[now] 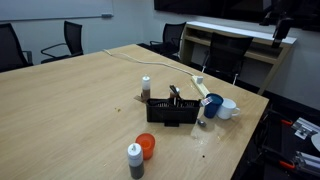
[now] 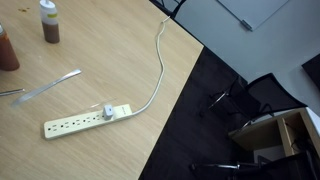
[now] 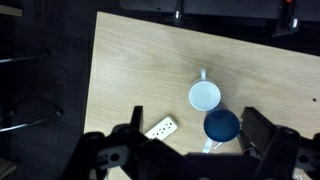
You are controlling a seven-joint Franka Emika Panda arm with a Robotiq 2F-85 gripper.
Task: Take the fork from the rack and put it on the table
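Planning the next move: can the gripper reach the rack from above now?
Probably yes. The gripper is open, high above the table, and nothing hangs over the rack.

Your pincer (image 3: 192, 115) hangs high up and points straight down, its jaws spread wide apart, gripping nothing.

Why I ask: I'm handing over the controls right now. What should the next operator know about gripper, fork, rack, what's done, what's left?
Gripper: open, empty, high above the table.
Rack: on the table; too small to tell whether the fork is inside.
A silvery utensil lies flat on the table by the power strip, possibly the fork.
Done: cannot confirm.
Left: check that utensil; if it isn't the fork, the whole pick and place remains.
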